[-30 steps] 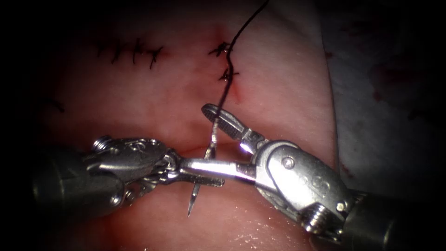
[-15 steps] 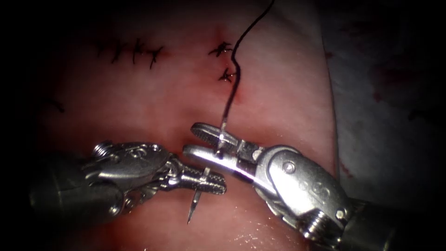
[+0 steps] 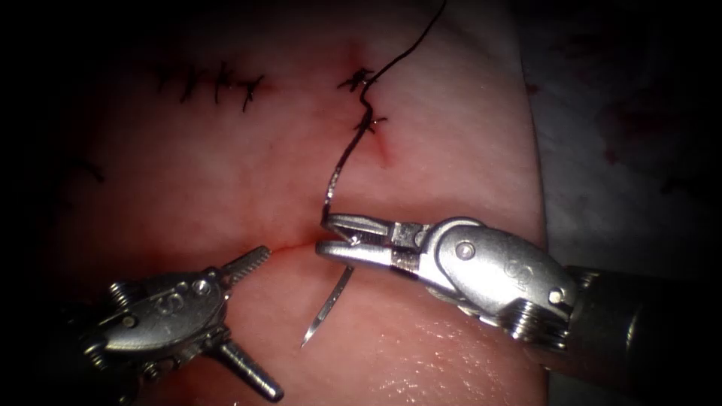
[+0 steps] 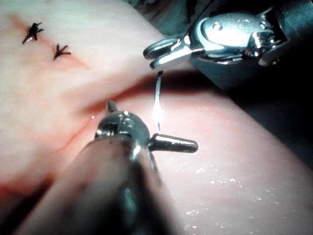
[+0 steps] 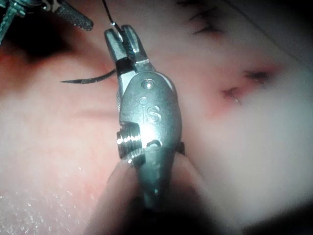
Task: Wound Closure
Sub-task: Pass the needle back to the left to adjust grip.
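My right tool [image 3: 323, 234] reaches in from the right, its jaws shut on the curved needle [image 3: 331, 301] close to its thread end. The needle hangs free above the tissue [image 3: 421, 150], its point at the bottom and out of the flesh. Black thread [image 3: 347, 154] rises from the needle's end past two knotted stitches [image 3: 365, 98] and off the top. My left tool [image 3: 272, 323] sits lower left with jaws wide open, holding nothing. The left wrist view has the open left tool [image 4: 153, 124], needle [image 4: 157, 98] and right tool [image 4: 154, 55]. The right wrist view has the right tool [image 5: 120, 33] gripping the needle [image 5: 90, 78].
An older row of dark stitches [image 3: 214, 83] lies at the upper left. A reddish crease [image 3: 289, 246] runs across the tissue just under the right tool's tips. Pale cloth with red spots [image 3: 624, 135] lies beyond the tissue's right edge.
The right tool's jaws closed on the needle near its thread end. The left tool then let go of the needle, opened wide and drew back to the lower left.
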Controlling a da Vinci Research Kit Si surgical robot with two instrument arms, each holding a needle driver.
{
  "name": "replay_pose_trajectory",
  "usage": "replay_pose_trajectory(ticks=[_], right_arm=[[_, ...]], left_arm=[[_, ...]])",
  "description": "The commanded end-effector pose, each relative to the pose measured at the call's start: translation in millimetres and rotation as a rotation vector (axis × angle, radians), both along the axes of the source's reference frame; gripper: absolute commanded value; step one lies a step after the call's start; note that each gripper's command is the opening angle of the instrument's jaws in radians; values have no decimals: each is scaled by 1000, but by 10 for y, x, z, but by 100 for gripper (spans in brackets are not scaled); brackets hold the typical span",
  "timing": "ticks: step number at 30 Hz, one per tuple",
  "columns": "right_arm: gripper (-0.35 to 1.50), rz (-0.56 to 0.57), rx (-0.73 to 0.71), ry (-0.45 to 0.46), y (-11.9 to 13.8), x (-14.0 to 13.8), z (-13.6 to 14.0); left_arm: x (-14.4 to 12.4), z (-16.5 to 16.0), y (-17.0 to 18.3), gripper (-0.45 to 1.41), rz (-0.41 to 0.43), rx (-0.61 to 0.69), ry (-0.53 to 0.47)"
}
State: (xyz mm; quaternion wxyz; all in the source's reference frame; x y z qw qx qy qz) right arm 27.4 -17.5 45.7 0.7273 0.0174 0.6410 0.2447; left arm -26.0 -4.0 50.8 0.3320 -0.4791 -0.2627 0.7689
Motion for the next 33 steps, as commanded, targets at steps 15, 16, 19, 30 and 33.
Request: replay_pose_trajectory(ticks=[15, 16, 19, 30, 33], right_arm=[[-35, -196, -170, 78, 39, 6, 10], [-35, -198, -176, 80, 39, 7, 9], [-35, -187, -185, 89, 38, 9, 4], [-35, -177, -225, 109, 28, 14, -7], [-35, -173, -227, 114, 27, 14, -8]], left_arm=[[-18, 15, 16, 125, -139, -10, -61], [-21, 16, 18, 123, -142, -9, -59], [-30, 21, 22, 123, -151, -11, -54], [-50, 33, 28, 107, -198, 130, -96], [-51, 38, 31, 102, -208, 157, -103]])
